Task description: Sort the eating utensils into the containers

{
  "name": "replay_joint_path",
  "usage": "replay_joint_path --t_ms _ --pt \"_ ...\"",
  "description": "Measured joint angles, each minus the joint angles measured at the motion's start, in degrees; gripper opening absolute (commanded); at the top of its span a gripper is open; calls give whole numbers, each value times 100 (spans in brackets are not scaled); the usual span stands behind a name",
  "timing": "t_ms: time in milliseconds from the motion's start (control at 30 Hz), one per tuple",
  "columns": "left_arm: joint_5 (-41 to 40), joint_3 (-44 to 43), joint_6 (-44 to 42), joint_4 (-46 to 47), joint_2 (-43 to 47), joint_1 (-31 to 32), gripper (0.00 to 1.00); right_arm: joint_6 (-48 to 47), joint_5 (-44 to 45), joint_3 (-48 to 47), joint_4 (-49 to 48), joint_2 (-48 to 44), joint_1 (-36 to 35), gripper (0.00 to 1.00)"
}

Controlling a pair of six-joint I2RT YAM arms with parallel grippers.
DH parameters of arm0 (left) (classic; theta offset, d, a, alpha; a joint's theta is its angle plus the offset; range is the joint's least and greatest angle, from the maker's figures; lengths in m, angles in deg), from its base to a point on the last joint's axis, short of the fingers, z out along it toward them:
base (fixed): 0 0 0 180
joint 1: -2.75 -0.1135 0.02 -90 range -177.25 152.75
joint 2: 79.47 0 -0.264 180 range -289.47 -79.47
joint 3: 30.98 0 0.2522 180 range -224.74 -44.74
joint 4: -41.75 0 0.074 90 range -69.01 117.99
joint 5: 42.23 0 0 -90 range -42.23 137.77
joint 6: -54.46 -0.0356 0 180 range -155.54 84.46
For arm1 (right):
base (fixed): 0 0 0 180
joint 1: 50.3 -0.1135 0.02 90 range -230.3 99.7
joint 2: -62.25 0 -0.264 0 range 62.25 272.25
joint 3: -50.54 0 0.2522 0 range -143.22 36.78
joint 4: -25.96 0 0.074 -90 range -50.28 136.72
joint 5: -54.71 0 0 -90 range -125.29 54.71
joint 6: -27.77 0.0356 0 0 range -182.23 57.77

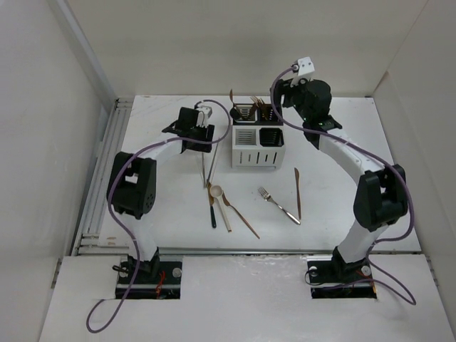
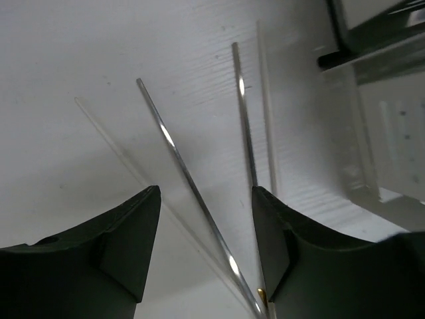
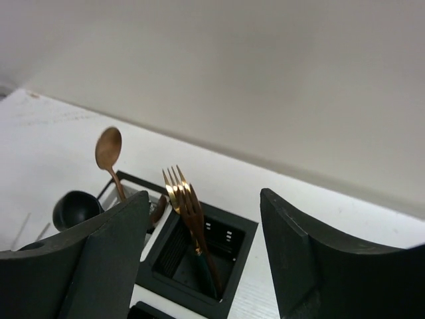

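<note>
Both sets of jaws apart: left gripper [image 2: 206,193] over silver chopsticks [image 2: 168,136], right gripper [image 3: 204,196] above the caddy [image 3: 242,226].

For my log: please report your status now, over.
Left gripper open over two silver chopsticks. Right gripper open above forks in caddy. Silver fork, knife, spoons lying on table, unsorted. No obstruction seen.
</note>
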Motion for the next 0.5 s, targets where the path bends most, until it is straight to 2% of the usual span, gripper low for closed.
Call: replay_joint_path --t_ms 167,500 --pt "-387 -437 0 -501 -772 -4 51 2 24 280 -7 -457 111 73" --pt "-396 -566 4 -846 -883 92 39 0 48 739 164 -562 361 73"
